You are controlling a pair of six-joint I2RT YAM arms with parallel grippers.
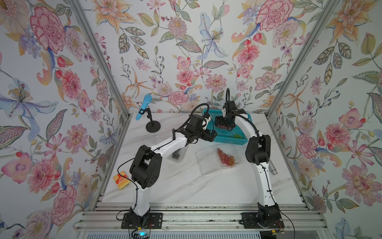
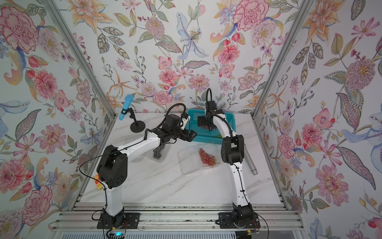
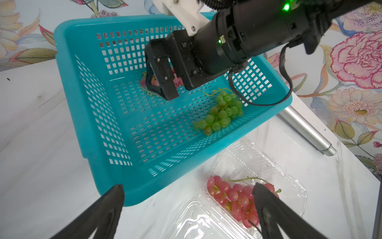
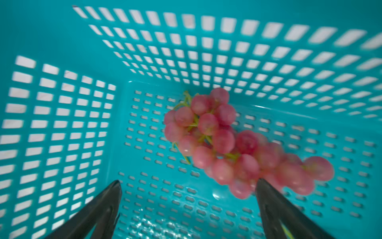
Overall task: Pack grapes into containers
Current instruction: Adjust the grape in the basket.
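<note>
Down in the teal basket [image 4: 41, 31], the right gripper [image 4: 189, 182] stands wide, pink grapes [image 4: 223, 142] just beside one fingertip.

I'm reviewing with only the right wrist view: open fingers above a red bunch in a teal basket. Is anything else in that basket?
Observer: Yes, a green bunch lies in the teal basket, apart from the unpacked red bunch.
Operator: Anything packed?
Observer: A packed red bunch lies in an open clear container on the table, in front of the basket.
Operator: And the left gripper?
Observer: The left gripper is open and empty, beside the basket's front edge.
</note>
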